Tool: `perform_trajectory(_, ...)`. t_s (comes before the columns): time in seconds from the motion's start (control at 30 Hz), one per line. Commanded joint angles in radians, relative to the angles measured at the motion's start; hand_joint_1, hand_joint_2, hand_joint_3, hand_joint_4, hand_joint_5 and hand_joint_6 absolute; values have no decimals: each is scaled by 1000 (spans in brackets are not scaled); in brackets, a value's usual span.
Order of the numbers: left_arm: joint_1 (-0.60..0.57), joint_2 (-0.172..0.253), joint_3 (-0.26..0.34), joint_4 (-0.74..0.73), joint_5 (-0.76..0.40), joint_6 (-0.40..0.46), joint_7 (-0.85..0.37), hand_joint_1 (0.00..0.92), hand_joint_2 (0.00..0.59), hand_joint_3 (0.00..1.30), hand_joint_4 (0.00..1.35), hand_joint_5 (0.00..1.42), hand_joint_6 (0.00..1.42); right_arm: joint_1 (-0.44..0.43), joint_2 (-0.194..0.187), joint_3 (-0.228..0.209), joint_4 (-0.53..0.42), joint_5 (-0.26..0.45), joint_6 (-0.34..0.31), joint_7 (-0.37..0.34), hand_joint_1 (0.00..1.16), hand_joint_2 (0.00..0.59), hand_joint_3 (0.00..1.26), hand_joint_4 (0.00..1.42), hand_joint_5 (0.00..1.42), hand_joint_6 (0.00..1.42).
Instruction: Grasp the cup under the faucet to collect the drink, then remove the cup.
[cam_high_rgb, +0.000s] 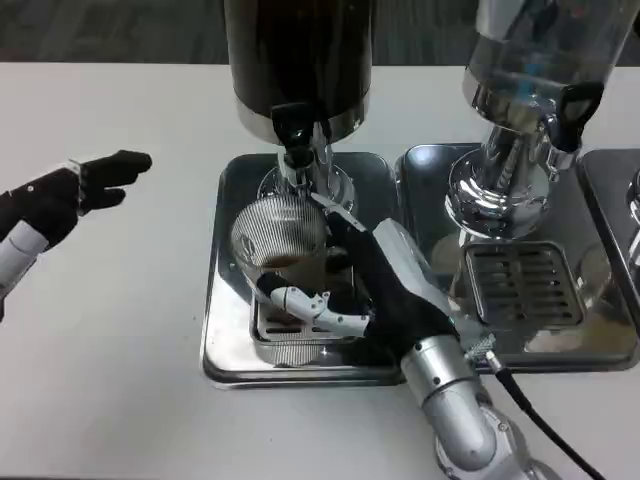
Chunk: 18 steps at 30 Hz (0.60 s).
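Note:
A ribbed silver cup (277, 232) stands on the drip tray (222, 330) under the black faucet (292, 132) of the dark drink dispenser (298, 55). My right hand (375, 280) wraps around the cup from the right, with its thumb across the cup's near side and its fingers along the far right side, holding it. The cup's inside shows a brownish patch near its near rim. My left hand (60, 195) hovers over the bare table at the far left, well away from the dispenser, fingers stretched out and holding nothing.
A second, clear dispenser (530, 90) with its own black tap (572, 108) stands to the right on another metal tray with a slotted grate (520, 285). A black cable (545, 430) runs along my right forearm. White table (120, 330) lies open at the left.

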Motion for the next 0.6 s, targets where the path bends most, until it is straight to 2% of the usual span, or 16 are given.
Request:
perform_trajectory(0.03, 6, 7, -13, 26, 29, -12, 9, 0, 143, 269, 146, 112, 140, -7, 7, 14, 2, -27, 16, -37, 602, 194, 185, 194, 316, 457)
perform_trajectory(0.47, -1, 12, -14, 46, 37, -14, 6, 0, 145, 269, 144, 112, 140, -1, 14, 20, 9, -23, 23, -67, 622, 206, 215, 241, 381, 538)
perform_trajectory(0.6, -1, 12, -18, 50, 38, -13, 4, 0, 145, 269, 144, 112, 140, 1, 10, 24, 3, -31, 30, -76, 656, 212, 237, 271, 428, 609)
